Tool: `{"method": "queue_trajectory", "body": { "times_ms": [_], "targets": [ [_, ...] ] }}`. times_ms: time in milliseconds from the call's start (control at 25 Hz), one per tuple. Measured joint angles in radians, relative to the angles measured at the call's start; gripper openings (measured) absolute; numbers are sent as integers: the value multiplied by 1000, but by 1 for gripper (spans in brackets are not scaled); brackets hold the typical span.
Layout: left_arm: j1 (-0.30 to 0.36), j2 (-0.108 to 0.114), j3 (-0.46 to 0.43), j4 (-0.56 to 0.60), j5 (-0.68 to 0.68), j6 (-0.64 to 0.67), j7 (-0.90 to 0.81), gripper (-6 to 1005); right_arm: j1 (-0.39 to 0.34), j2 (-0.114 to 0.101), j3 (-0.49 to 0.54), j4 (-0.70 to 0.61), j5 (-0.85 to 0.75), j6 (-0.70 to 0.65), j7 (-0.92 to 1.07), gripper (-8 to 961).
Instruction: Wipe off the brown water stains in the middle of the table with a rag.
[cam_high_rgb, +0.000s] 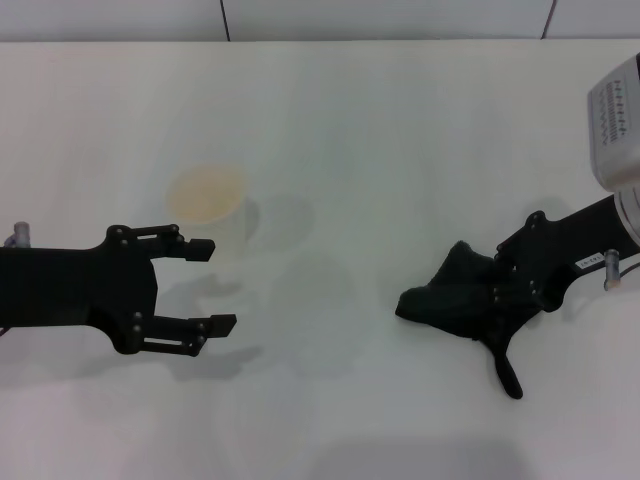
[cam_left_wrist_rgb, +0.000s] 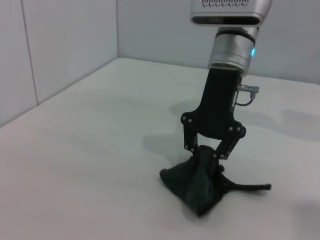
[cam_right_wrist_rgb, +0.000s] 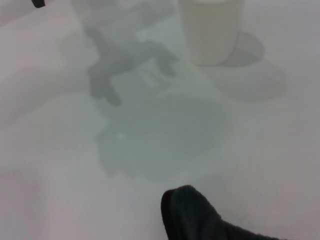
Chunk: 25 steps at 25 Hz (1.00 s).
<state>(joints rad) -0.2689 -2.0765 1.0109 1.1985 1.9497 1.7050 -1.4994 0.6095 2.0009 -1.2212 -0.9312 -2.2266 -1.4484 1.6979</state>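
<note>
My right gripper (cam_high_rgb: 497, 291) is opening to let go of the black rag (cam_high_rgb: 445, 296), which is pressed onto the white table (cam_high_rgb: 350, 130) at the right. The rag's thin tail (cam_high_rgb: 506, 370) trails toward the front edge. The left wrist view shows the right gripper (cam_left_wrist_rgb: 205, 152) standing over the bunched rag (cam_left_wrist_rgb: 197, 182). A corner of the rag (cam_right_wrist_rgb: 192, 217) appears in the right wrist view. No brown water stains show in any view; only a pale greyish patch (cam_right_wrist_rgb: 160, 135) lies on the table ahead of the rag. My left gripper (cam_high_rgb: 212, 286) hangs open at the left, holding nothing.
A white paper cup (cam_high_rgb: 207, 200) with a cream-tinted inside stands upright just beyond the left gripper's fingers; the cup (cam_right_wrist_rgb: 212, 30) also shows in the right wrist view. A tiled wall (cam_high_rgb: 300, 18) runs behind the table's far edge.
</note>
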Motion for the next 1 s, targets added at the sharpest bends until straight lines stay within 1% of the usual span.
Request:
{"method": "queue_trajectory", "body": {
  "times_ms": [80,280,480,600,640,760,1000],
  "targets": [
    [0,0,0,-4,-2,-1,0,862,-5,1,5,-4,4,0,0,233],
    [-2,-1,0,-10,-6,-2,0,862,-12,5,44,-16,7,-17,-4,345],
    [0,-1,-1,-12,-8,-1,0,862,-45,2,126,-78,35,-112,-59,457],
    [0,0,-12,-21,-14,-1,1,862,-54,-1,205,-90,64,-196,-108,465],
    [-2,1,-15,-28,-20,1,1,862,-57,-6,251,-89,75,-235,-133,468],
    [-4,4,-19,-38,-33,4,1,862,-66,-17,319,-84,84,-285,-168,472],
    [5,4,-26,-40,-45,10,15,862,-99,-47,342,-59,121,-304,-206,468]
  ]
}}
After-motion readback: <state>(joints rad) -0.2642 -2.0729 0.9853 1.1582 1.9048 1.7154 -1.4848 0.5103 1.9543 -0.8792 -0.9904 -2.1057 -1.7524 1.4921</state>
